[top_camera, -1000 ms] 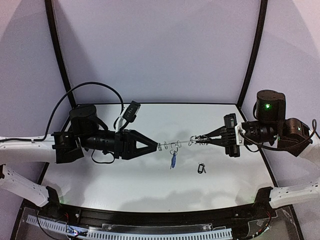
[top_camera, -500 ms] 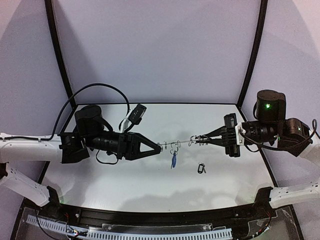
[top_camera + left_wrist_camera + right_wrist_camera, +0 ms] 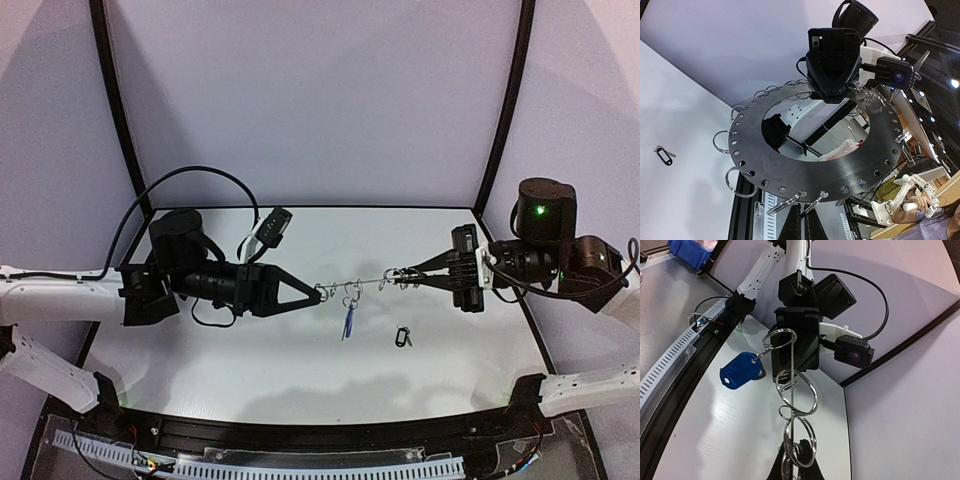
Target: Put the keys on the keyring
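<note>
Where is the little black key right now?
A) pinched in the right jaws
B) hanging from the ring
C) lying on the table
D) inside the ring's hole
C: the black key lies on the table, apart from the ring; only the blue key hangs from it.

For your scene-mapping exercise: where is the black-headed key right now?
In the top view, the black-headed key lies on the table, right of centre, apart from the blue-tagged key hanging from the keyring.
</note>
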You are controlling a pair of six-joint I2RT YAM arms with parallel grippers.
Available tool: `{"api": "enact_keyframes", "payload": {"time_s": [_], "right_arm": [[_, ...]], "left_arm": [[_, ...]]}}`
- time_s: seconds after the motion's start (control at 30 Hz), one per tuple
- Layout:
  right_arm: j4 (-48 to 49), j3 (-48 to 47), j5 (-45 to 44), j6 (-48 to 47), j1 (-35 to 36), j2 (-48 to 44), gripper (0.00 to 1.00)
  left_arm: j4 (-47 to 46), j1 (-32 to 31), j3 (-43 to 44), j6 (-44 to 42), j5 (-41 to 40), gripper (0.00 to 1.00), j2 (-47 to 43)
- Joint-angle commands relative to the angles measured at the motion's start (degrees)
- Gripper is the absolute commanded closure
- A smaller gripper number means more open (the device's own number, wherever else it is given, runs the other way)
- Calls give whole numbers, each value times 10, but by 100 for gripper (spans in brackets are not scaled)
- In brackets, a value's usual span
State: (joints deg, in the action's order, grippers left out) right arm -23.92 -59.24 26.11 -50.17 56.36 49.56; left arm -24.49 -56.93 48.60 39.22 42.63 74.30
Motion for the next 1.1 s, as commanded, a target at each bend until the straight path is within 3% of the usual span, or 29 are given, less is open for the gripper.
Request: {"api": "enact_keyframes", "payload": {"time_s": [0.0,0.23,0.57,1.07], "right_arm": [[8,-10,-4,9,0,0,100],[1,-11,-22,6,1,-1,100],[10,-7,-17,10,1,11,100],[38,14,-18,17,1,17,99]], "left_arm": [[-20,-2,8,-4,-10,99,-9],[56,-1,-3,-36,-111,99,-54],[128,-2,25,-45,-125,99,-53],[182,-2,59,-93,-214,99,-52]]}}
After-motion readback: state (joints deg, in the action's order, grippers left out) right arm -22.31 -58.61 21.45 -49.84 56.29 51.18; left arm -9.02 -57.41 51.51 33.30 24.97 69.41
